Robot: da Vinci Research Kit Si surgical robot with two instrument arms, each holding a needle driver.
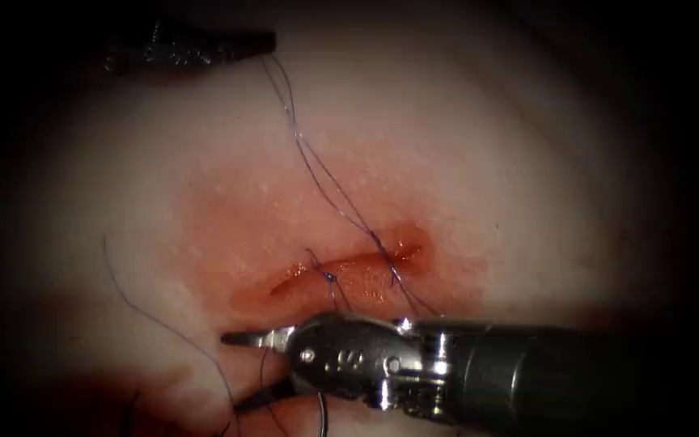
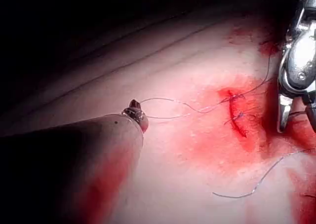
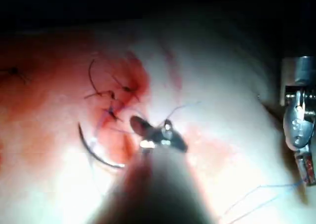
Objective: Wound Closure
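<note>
Above the red cut, left gripper pinches thin blue thread; right gripper spread, empty; curved steel needle free — we judge it slippery; take it mid-curve

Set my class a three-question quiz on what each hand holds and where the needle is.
1. True or false: the left hand is shut on the thread.
2. Fill in: the needle, held by neither hand, lies on the ____ near the cut.
3. The right hand is: A shut on the needle; B open, holding nothing; C shut on the thread.
Key: 1 true; 2 tissue; 3 B.
</note>
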